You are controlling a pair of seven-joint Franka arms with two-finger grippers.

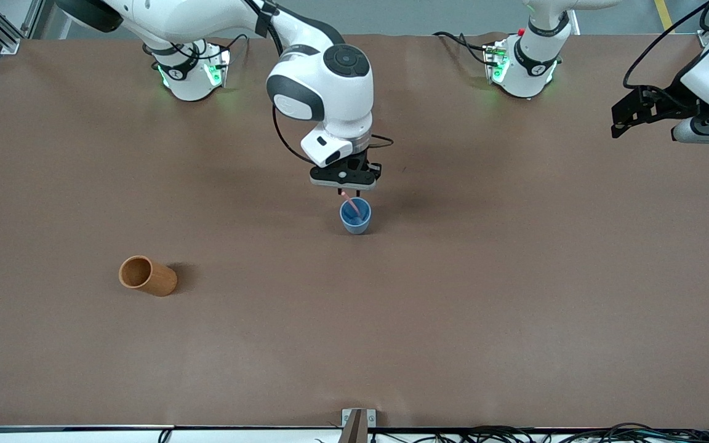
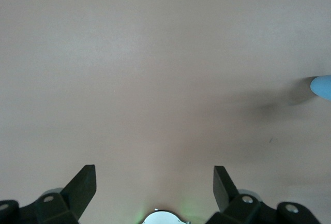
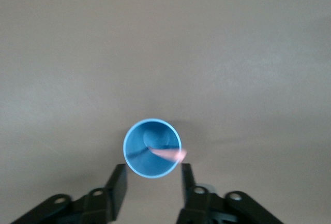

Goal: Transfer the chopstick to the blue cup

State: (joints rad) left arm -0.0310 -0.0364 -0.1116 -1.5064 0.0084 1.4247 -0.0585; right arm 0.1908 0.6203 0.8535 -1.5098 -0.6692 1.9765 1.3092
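The chopstick point(image 1: 351, 203) leans inside the blue cup point(image 1: 355, 217) mid-counter point(image 1: 514, 295), the right pincer point(image 1: 343, 186) just above it with fingers parted and gripping nothing, while the waiting left pincer point(image 2: 154, 182) hangs wide open and empty

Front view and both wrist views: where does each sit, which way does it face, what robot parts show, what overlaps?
Front view: high across the table, facing both bases; shows both arms, right pincer over the blue cup with the chopstick in it, orange-brown cup nearer the camera, left pincer waiting at its table end.
Left wrist view: looks down on bare table; own open fingers, cup edge.
Right wrist view: straight down into the cup; own parted fingers, chopstick.
Shared: all three show the blue cup.
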